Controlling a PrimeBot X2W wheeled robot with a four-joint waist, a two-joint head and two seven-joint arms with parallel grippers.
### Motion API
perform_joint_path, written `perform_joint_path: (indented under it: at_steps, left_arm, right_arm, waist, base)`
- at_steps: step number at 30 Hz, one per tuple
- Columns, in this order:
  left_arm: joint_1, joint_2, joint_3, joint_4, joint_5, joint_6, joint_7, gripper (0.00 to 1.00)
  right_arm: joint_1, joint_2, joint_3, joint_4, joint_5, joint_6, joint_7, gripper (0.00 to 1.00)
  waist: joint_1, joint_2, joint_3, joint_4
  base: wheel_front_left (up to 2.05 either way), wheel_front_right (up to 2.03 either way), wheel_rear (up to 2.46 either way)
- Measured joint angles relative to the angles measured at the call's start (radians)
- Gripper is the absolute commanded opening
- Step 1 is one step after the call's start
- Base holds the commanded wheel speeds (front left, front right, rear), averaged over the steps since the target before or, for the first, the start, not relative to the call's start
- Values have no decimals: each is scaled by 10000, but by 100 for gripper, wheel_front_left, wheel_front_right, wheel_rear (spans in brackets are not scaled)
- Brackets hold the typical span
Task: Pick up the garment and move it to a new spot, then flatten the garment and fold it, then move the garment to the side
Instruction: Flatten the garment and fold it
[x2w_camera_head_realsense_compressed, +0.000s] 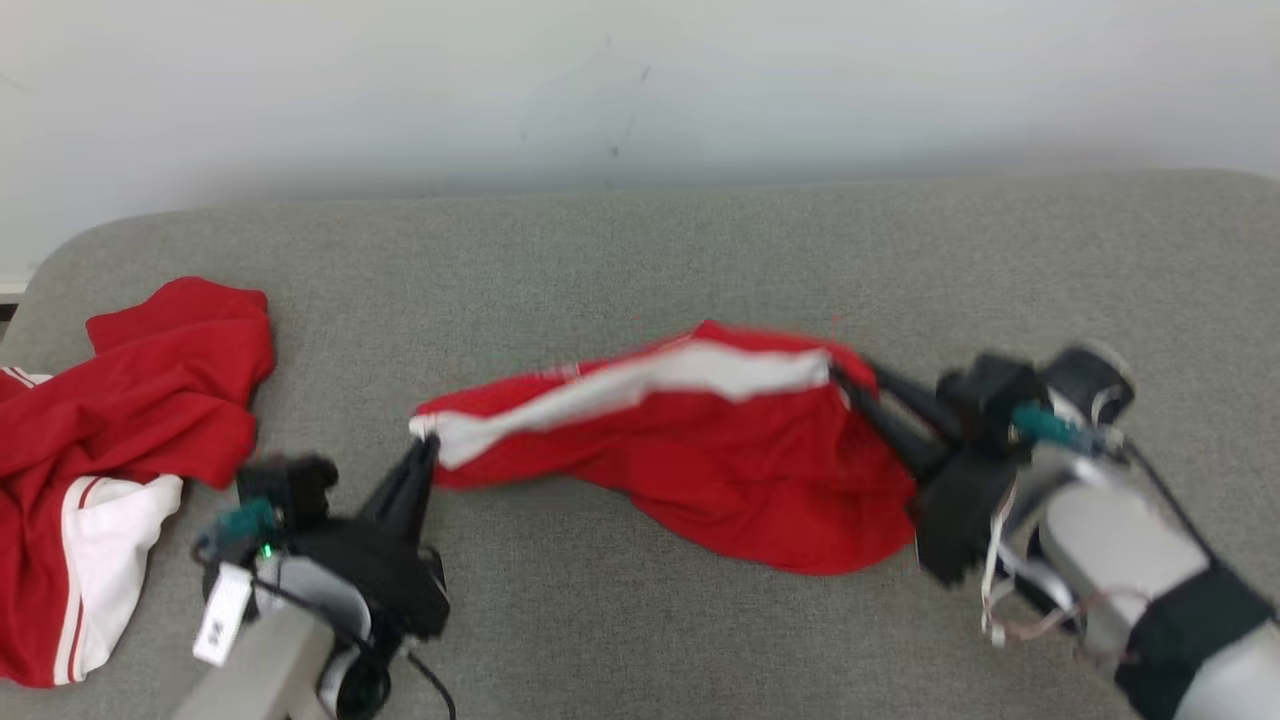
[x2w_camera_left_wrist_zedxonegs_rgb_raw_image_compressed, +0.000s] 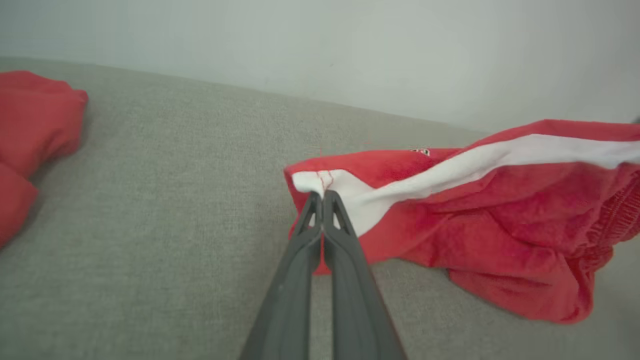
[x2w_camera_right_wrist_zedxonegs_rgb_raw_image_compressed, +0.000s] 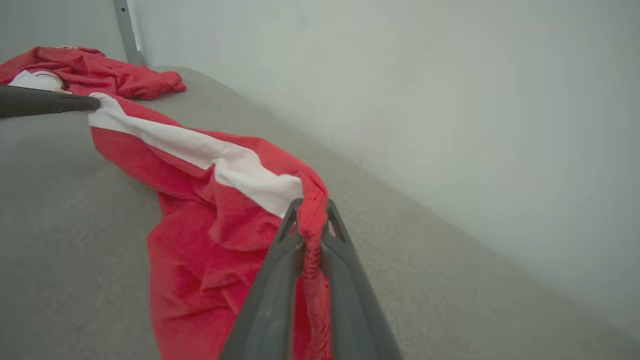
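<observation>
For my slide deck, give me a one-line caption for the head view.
Left end effector and right end effector hold a red-and-white garment stretched across the grey cushion.

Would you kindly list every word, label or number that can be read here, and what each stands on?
No text reads clearly.
White tag on the left arm: dark print, too blurred to read.
Small mark on the red garment: too small to read.
</observation>
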Motion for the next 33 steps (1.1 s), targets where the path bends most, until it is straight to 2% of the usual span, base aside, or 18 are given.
perform_joint_path:
  at_steps: [6, 10, 17, 18, 19, 20, 22, 33]
  left_arm:
    - [927, 81, 38, -257, 29, 234, -31, 0]
    - [1162, 370, 161, -508, 113, 357, -44, 0]
    - [1331, 196, 259, -1187, 370, 491, -46, 0]
    - [1330, 178, 270, -1258, 395, 520, -46, 0]
    - [1329, 163, 288, -1360, 422, 522, -46, 0]
    - [1329, 151, 303, -1444, 456, 523, -46, 0]
    - [1329, 151, 343, -1570, 470, 610, -58, 0]
    - [1329, 174, 522, -1990, 704, 696, -59, 0]
  right_arm:
    - [1453, -144, 194, 15, 573, 0, -322, 0]
    - [1793, -407, 224, 58, 913, 0, -378, 0]
    - [1880, -318, 274, 21, 1465, 0, -495, 0]
    - [1880, -301, 274, 17, 1574, 0, -502, 16]
    - [1880, -295, 276, 10, 1639, 0, -504, 38]
    - [1880, -295, 276, -6, 1687, 0, -504, 65]
    - [1881, -295, 280, -35, 1812, 0, -506, 100]
    - [2850, -362, 412, -694, 3352, 0, -489, 100]
  waist:
    - [-1, 0, -143, -123]
    - [-1, 0, -170, -291]
    - [-1, 0, -52, -587]
    - [-1, 0, -28, -623]
    - [0, 0, 0, -653]
    - [0, 0, 30, -678]
    - [0, 0, 91, -723]
    - [0, 0, 232, -776]
  base:
    - [0, 0, 0]
    - [0, 0, 0]
    - [0, 0, 0]
    - [0, 0, 0]
    - [0, 0, 0]
    - [0, 0, 0]
    - [0, 0, 0]
    - [0, 0, 0]
